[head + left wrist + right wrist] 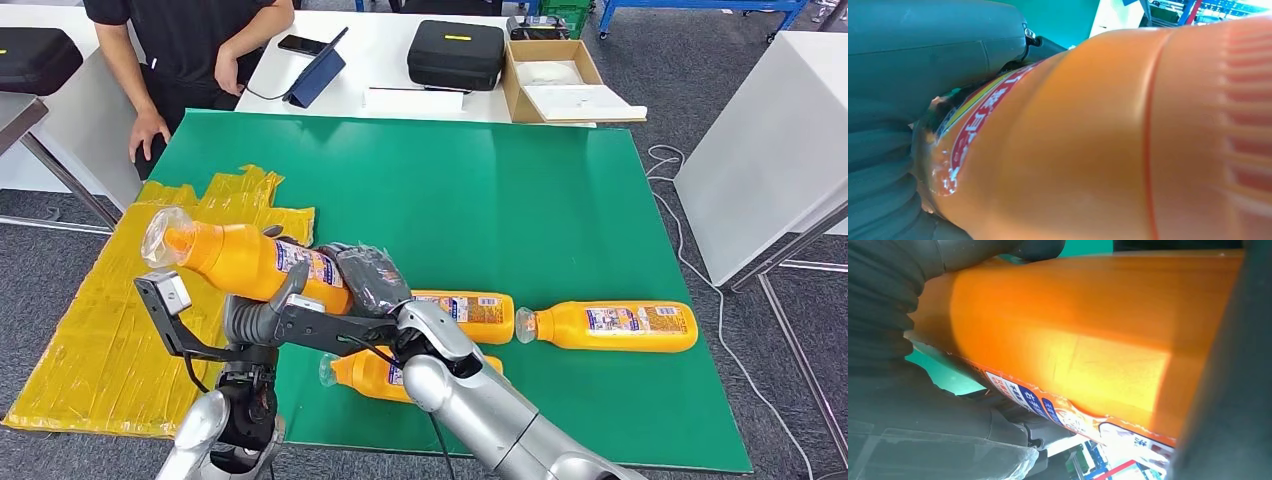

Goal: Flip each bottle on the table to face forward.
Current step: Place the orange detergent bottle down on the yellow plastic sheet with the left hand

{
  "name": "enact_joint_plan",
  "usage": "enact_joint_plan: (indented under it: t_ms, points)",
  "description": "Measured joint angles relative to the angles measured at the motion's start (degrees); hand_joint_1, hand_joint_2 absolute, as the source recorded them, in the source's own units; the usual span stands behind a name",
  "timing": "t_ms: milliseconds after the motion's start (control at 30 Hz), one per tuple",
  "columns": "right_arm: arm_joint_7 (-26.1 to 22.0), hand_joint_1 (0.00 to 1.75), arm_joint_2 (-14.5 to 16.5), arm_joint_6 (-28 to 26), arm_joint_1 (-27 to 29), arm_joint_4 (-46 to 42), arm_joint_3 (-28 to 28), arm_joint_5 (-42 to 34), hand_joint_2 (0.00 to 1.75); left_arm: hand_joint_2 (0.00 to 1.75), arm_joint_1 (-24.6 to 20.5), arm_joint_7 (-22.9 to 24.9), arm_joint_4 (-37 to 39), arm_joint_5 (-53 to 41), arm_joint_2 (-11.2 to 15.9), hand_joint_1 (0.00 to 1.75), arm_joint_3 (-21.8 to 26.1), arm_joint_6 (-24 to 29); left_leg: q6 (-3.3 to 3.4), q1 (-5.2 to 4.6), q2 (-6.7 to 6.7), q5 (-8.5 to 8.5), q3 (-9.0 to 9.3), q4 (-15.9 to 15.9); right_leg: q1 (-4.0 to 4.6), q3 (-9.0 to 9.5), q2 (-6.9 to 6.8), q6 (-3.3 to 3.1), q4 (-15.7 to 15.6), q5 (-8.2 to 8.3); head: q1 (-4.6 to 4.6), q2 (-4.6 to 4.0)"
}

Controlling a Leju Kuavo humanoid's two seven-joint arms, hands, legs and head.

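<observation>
An orange bottle (pixel 235 260) with a clear cap is lifted above the green table (pixel 500 190) near its front left, lying on its side with the cap pointing left. My left hand (pixel 265 315) grips it from below, thumb up against its label. My right hand (pixel 365 275) holds its base end. Up close, the bottle (pixel 1128 140) lies against the left hand (pixel 893 150), and the bottle (pixel 1073 340) sits within the right hand (pixel 888 315). Three more orange bottles lie flat: one (pixel 470 315) behind my right arm, one (pixel 615 327) to its right, one (pixel 375 375) under my right forearm.
A crumpled yellow plastic sheet (pixel 110 340) lies on the table's left side. A person (pixel 190 50) sits at the far left corner, one hand near the edge. Behind are a tablet (pixel 315 75), a black case (pixel 455 52) and a cardboard box (pixel 560 85).
</observation>
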Motion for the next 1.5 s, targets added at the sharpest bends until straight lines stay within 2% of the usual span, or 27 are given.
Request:
enact_joint_plan:
  t_ms: [233, 367, 467, 600, 833, 1200, 1333, 1500]
  points:
    - [-0.3, 1.47, 0.1, -0.2, 0.0, 0.7, 0.1, -0.2, 1.75, 1.75, 0.2, -0.1, 0.0, 0.0, 0.2, 1.75, 0.0, 0.0, 0.00, 0.00, 0.00, 0.00, 0.00, 0.0, 0.00, 0.00, 0.00, 0.00, 0.0, 0.00, 0.00, 0.00]
    - [-1.0, 0.17, 0.1, -1.4, 0.2, 1.1, 0.1, -0.9, 1.75, 1.75, 0.5, -0.4, 0.0, 0.1, 0.3, 1.75, 0.0, 0.0, 0.00, 0.00, 0.00, 0.00, 0.00, 0.0, 0.00, -0.01, 0.00, 0.00, 0.0, 0.00, 0.00, 0.00]
    - [-1.4, 0.17, 0.0, -3.1, 0.8, 1.3, 0.1, -1.2, 1.75, 1.75, 0.7, -0.6, -0.1, 0.3, 0.5, 1.75, 0.0, 0.0, 0.00, 0.00, 0.00, 0.00, 0.00, 0.0, 0.00, -0.01, 0.00, 0.00, 0.0, 0.00, -0.01, 0.00]
    - [-1.7, 0.00, -0.3, -3.6, 1.1, 1.5, 0.2, -1.2, 0.00, 1.75, 1.0, -0.5, -0.3, 0.3, 0.7, 1.75, 0.0, -0.1, 0.00, 0.00, 0.02, 0.00, 0.00, 0.0, 0.00, -0.04, 0.00, 0.00, 0.0, 0.00, 0.00, 0.00]
    - [-1.8, 0.00, -2.1, -3.6, 2.1, 1.7, -0.1, -3.1, 0.00, 1.75, 1.1, -0.8, -0.8, 0.6, 1.0, 1.75, 0.0, -0.2, 0.00, -0.05, -0.02, 0.00, 0.00, 0.0, 0.00, -0.13, 0.00, 0.00, 0.0, 0.00, -0.01, -0.01]
    - [-1.2, 0.00, -5.5, -3.7, 5.6, -1.0, -1.3, -2.2, 0.00, 1.75, 2.6, -1.2, -1.8, 0.8, 1.1, 1.75, 0.2, -0.7, 0.00, -0.05, 0.01, 0.00, -0.05, 0.0, 0.00, -0.15, 0.00, 0.00, 0.0, 0.00, -0.01, 0.00]
    - [-1.1, 0.00, -7.1, -4.0, 7.3, -3.4, -3.5, -0.9, 0.00, 1.75, 4.0, -1.3, -2.8, -0.1, 1.1, 1.75, 1.5, -1.0, 0.00, -0.06, -0.01, -0.01, -0.04, 0.0, 0.00, -0.22, 0.00, 0.00, 0.0, 0.00, -0.01, 0.00]
    - [-1.0, 0.00, -10.9, -3.9, 10.7, -10.8, -9.3, 1.4, 0.00, 1.75, 6.6, -1.4, -4.0, -5.4, 1.6, 1.75, 5.5, -1.2, 0.00, -0.09, -0.03, -0.01, -0.04, 0.0, 0.00, -0.27, 0.00, 0.01, 0.0, 0.00, 0.00, 0.00]
